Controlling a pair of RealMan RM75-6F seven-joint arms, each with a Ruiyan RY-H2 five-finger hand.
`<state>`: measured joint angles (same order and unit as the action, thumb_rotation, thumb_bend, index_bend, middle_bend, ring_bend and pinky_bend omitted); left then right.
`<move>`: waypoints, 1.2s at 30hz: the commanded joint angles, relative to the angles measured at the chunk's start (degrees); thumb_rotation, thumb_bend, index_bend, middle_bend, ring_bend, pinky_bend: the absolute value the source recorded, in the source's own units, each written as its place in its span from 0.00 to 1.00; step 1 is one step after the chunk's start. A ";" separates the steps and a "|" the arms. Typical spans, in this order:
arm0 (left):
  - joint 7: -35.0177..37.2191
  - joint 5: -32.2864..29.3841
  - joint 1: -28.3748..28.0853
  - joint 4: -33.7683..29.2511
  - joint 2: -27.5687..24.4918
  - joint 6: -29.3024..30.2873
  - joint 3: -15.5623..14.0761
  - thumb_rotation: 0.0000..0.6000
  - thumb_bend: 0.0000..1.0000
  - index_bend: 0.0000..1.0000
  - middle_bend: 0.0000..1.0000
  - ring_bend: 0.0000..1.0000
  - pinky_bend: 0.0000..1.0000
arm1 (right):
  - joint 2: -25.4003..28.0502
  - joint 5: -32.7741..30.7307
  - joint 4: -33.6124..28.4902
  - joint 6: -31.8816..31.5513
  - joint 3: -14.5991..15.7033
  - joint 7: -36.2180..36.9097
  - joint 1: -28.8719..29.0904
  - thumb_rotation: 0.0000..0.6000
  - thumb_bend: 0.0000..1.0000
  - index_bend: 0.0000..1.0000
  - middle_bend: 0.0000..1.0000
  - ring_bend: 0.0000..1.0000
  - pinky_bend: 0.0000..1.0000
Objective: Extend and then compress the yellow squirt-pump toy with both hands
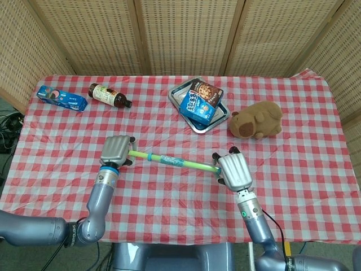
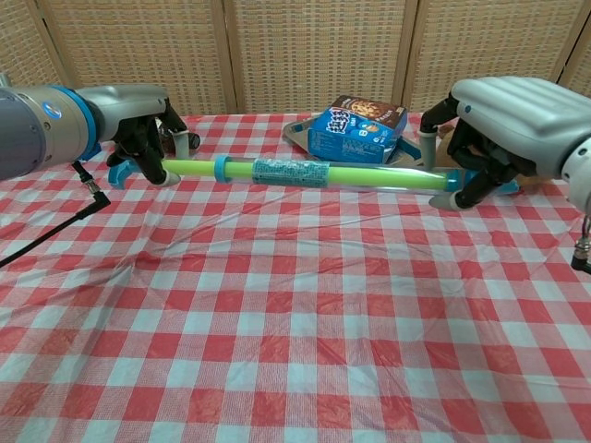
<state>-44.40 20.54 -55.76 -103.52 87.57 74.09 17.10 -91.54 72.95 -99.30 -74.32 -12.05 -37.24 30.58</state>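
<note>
Plastic and slender, the yellow-green squirt-pump toy (image 1: 172,162) stretches as a long glossy tube above the counter (image 1: 316,169), which wears a red-and-white checked cloth creased with soft wrinkles. A pale blue collar and a teal patterned sleeve ring the tube near its middle. The left robot hand (image 1: 117,150), smooth grey metal with dark fingers, grips one end of the toy; the right robot hand (image 1: 233,171), of the same rounded grey shell, grips the other end. In the chest view the tube hangs clear of the cloth between them, and both tips of the toy show past the fingers.

Behind, a square metal tray (image 1: 181,89) holds a blue and brown cookie box. Beside the tray lies a brown plush animal (image 1: 257,119), fuzzy and rounded. Toward the far left corner rest a blue biscuit packet (image 1: 61,98) and a dark brown bottle (image 1: 108,95) on its side. Woven cane panels (image 1: 186,34) close off the back.
</note>
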 commanded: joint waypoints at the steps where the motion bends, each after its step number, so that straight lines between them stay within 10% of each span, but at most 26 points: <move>1: -0.07 -0.06 -0.26 0.31 0.32 -0.62 0.09 1.00 0.61 0.86 0.95 0.88 0.76 | -0.41 0.02 0.13 0.06 -0.07 -0.03 0.24 1.00 0.46 0.65 1.00 0.96 0.41; 30: 0.91 1.31 -0.83 -3.64 0.40 -0.86 0.44 1.00 0.61 0.85 0.93 0.87 0.75 | 0.78 0.29 -3.10 -0.94 1.00 -2.03 0.10 1.00 0.46 0.65 1.00 0.95 0.41; 36: 1.06 2.11 -0.23 -4.13 -0.65 -1.04 -0.46 1.00 0.49 0.50 0.59 0.60 0.53 | 0.96 0.54 -2.73 -1.31 1.38 -2.75 -0.04 1.00 0.38 0.45 0.75 0.73 0.28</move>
<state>-43.36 22.64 -56.14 -107.47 87.21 73.25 16.82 -90.69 73.56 -102.11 -75.63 -10.75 -39.82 30.59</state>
